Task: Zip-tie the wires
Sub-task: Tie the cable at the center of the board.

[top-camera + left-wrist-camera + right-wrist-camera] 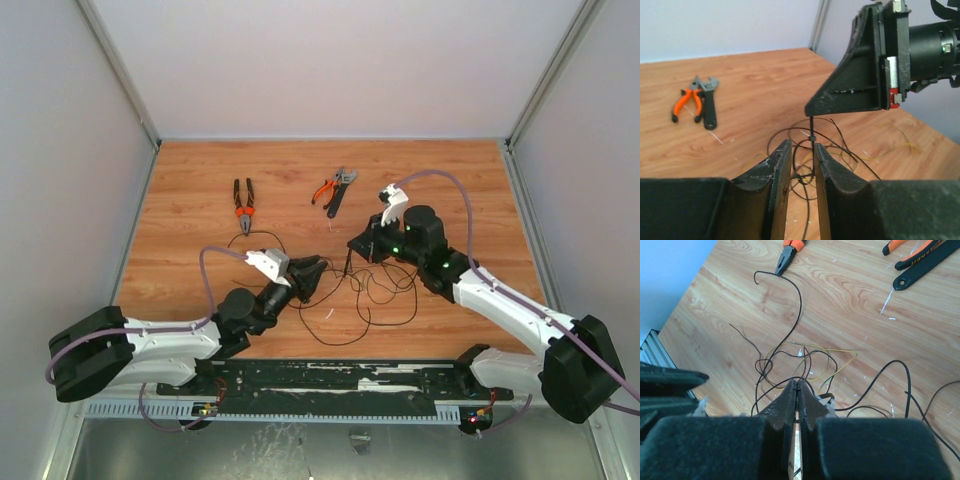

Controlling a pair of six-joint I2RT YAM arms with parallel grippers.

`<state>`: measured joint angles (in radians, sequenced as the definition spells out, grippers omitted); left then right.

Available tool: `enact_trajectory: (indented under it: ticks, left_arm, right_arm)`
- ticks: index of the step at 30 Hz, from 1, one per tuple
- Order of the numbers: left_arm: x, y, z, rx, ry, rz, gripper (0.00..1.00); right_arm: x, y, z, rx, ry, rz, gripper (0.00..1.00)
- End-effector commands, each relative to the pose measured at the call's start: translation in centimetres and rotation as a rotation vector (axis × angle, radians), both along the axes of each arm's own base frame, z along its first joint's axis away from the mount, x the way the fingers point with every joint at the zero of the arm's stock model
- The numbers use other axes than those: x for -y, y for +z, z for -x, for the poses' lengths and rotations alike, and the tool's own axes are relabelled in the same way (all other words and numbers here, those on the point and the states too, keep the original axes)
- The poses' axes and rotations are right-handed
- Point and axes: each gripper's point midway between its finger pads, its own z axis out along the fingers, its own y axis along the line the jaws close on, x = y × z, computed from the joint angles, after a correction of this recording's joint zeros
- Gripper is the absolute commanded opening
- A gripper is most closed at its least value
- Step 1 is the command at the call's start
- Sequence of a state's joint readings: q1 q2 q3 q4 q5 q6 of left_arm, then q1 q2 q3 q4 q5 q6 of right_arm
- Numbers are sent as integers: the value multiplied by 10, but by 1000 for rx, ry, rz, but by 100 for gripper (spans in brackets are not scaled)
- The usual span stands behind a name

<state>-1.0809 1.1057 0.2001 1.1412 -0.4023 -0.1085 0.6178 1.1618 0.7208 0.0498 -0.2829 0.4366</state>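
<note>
The middle of the frame is crowded: the wires (365, 300) are spread in loose loops between and below the left gripper (320, 271) and the right gripper (351, 249), which are set close together. The gap between the left jaws is empty, and ahead of it is the zip tie (811, 132), which is clamped in the right gripper. Pliers (243, 205), cutters (322, 189) and a wrench (335, 200) are laid at upper centre. Bare table (460, 180) is offered at the upper right.

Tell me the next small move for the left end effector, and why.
Probably move the left end effector forward to the zip tie. The shut right end effector holds that strip upright over the wires, and it is still ahead of the left fingers, which stand apart.
</note>
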Motion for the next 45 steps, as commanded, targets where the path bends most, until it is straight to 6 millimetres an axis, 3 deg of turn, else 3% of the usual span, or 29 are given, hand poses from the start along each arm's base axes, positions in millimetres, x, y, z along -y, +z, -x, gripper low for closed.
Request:
enact_trajectory:
  ticks: [1, 13, 28, 36, 45]
  left_arm:
    - [23, -4, 7, -120, -78, 33, 31]
    - [70, -32, -5, -185, -88, -102, 31]
    - [62, -37, -27, -149, 40, -142, 14]
    - [65, -29, -30, -116, 44, -126, 14]
    - [70, -33, -36, -108, 59, -161, 10]
  right_arm:
    - [-9, 16, -5, -14, -41, -53, 0]
    - [-12, 12, -8, -28, -92, -42, 0]
    - [-13, 16, -7, -25, -82, -45, 0]
    - [-13, 15, -7, -26, -79, -45, 0]
    - [-14, 17, -5, -28, -70, -53, 0]
